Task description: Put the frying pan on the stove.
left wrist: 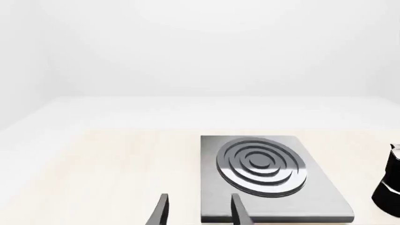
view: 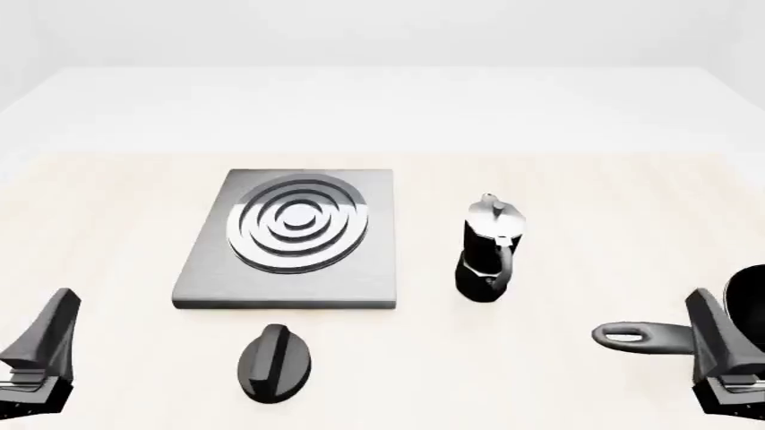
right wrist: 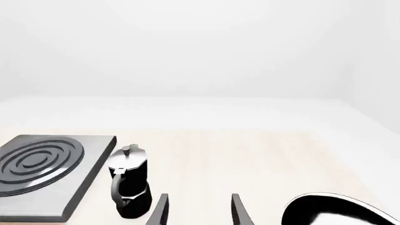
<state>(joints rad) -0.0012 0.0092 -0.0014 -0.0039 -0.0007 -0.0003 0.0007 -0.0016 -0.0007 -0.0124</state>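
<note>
Pan just beside spread right claw.

Left gripper: dark grey, glossy, 2 flat tapering wedge fingers; pale metallic block at its base. Right gripper: same build. Wrist views: slim dark finger blades with lighter edges.

In the front view most of the pan is cut off by the right edge and partly hidden behind the right gripper. Both grippers, the left gripper included, are cropped at the bottom edge. In the left wrist view the moka pot is cut by the edge.
</note>
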